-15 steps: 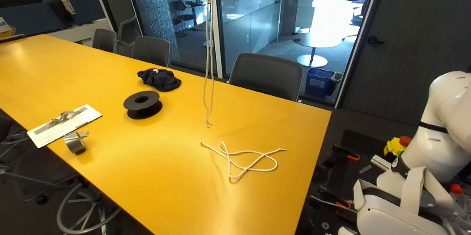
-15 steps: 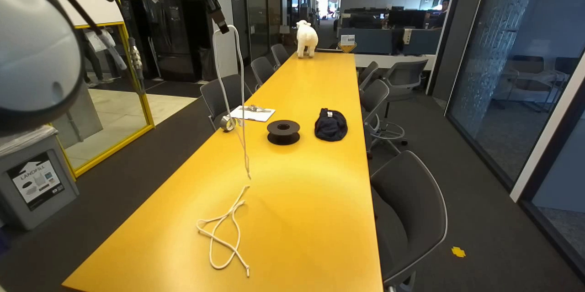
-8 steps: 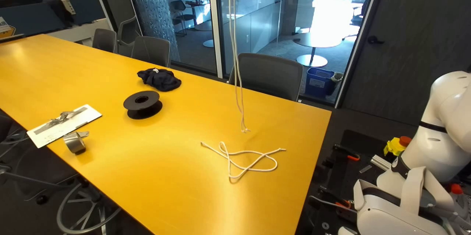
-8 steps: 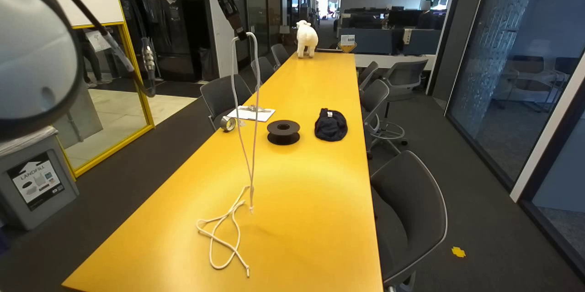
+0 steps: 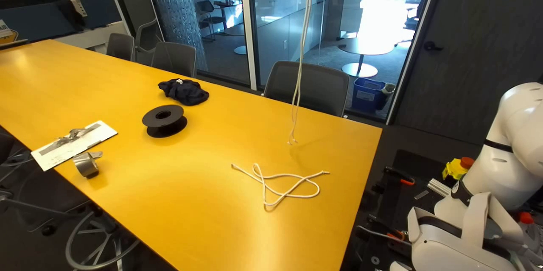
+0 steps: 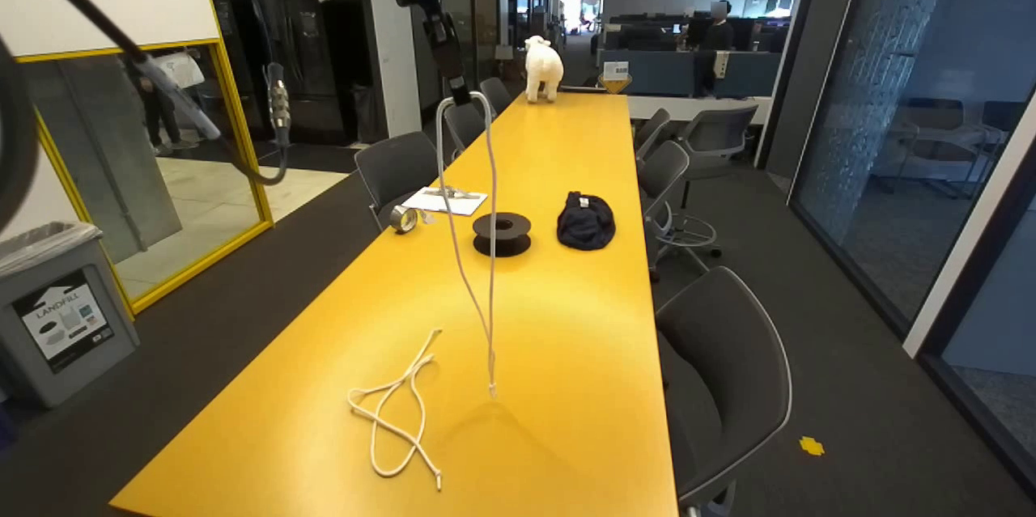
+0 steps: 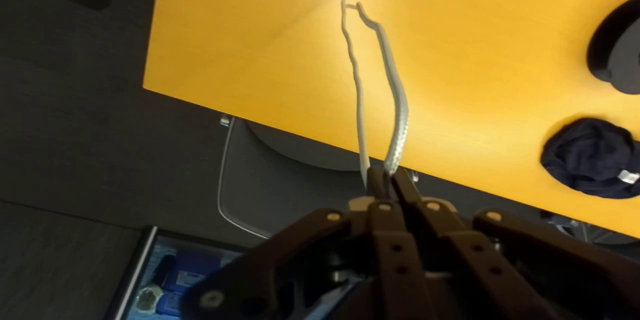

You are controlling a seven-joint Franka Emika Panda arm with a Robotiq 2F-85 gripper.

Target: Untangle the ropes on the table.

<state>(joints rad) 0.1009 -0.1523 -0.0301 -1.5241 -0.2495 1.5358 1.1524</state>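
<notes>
Ropes (image 5: 285,195) are seen apart: one is laid in crossing curves on the table (image 5: 191,220); another rope (image 6: 493,193) is pinched in the closed gripper (image 6: 460,95), doubled over, its strands hung down. In an exterior view, its ends are found at three o'clock from the lying rope, the black spool (image 6: 510,242) at one o'clock.

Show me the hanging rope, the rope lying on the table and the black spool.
Hanging rope (image 7: 401,104): wrist view, thicker-looking strand.
Lying rope (image 5: 286,195): in an exterior view, where strands cross.
Black spool (image 5: 164,123): in an exterior view, top flange.
</notes>
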